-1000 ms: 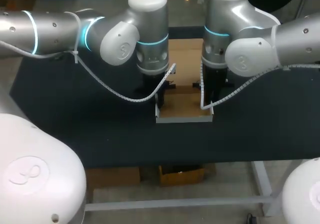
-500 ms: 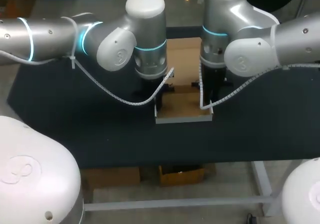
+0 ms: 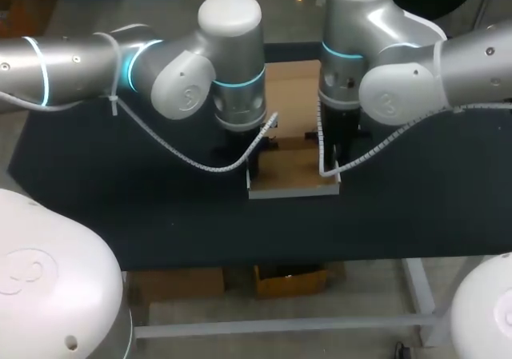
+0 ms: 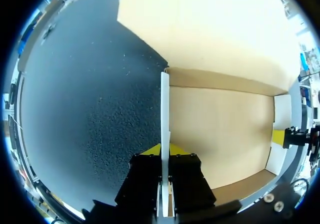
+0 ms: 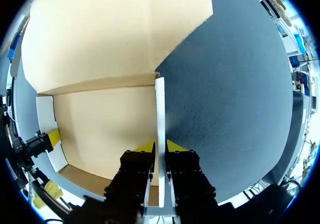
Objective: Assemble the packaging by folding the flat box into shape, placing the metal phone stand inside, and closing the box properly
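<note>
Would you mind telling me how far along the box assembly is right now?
Done: the tan cardboard box has its side walls upright. In hand: left gripper and right gripper each pinch one wall. Left: no metal stand is inside, and the lid flap lies open.

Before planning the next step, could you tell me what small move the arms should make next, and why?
Probably open both and lift away: the left gripper pinches the left wall, the right gripper the right wall, both upright, and the box looks formed but empty.
</note>
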Controlling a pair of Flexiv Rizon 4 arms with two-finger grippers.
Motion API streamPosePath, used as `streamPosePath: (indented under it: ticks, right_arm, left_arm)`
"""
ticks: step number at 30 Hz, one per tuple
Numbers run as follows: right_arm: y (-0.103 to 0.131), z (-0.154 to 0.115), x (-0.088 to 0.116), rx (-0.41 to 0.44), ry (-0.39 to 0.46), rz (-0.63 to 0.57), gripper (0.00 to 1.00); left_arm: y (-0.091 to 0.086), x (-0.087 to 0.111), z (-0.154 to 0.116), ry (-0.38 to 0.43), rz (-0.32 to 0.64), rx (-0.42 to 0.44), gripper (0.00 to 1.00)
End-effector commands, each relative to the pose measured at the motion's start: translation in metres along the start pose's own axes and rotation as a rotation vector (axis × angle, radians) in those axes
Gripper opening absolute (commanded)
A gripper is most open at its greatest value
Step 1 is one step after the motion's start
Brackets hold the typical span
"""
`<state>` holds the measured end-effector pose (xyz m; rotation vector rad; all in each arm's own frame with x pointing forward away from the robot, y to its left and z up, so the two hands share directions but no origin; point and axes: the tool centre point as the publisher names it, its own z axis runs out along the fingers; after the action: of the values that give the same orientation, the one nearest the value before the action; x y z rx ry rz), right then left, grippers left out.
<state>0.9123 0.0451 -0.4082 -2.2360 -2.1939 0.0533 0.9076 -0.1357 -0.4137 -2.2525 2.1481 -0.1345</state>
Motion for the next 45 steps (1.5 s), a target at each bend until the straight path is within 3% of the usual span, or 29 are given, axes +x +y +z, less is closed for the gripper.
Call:
streamPosePath:
  ticks: [1,8,11,12,26,29,45]
  right_arm:
    - [-0.002,-0.002,0.002,-0.008,-0.004,-0.009,0.24]
    - [-0.004,-0.012,0.002,-0.055,0.002,-0.052,0.50]
    - [-0.006,-0.018,0.003,-0.091,0.013,-0.091,0.98]
    - [-0.007,-0.020,0.003,-0.106,0.019,-0.105,1.00]
    - [-0.027,-0.058,-0.011,-0.350,0.115,-0.360,1.00]
    - [-0.027,-0.058,-0.014,-0.322,0.077,-0.381,1.00]
    - [-0.027,-0.058,-0.014,-0.322,0.077,-0.381,1.00]
  left_arm:
    - [0.003,0.004,0.004,-0.017,0.003,0.004,0.00]
    - [0.001,0.006,0.002,-0.023,0.009,0.009,0.00]
    - [0.000,0.006,0.001,-0.026,0.014,0.014,0.00]
    - [0.000,0.006,0.001,-0.026,0.018,0.015,0.00]
    - [-0.003,0.003,-0.002,-0.043,0.040,0.008,0.00]
    - [-0.003,0.003,-0.003,-0.045,0.050,0.014,0.00]
    - [-0.003,0.001,-0.006,-0.042,0.061,0.017,0.00]
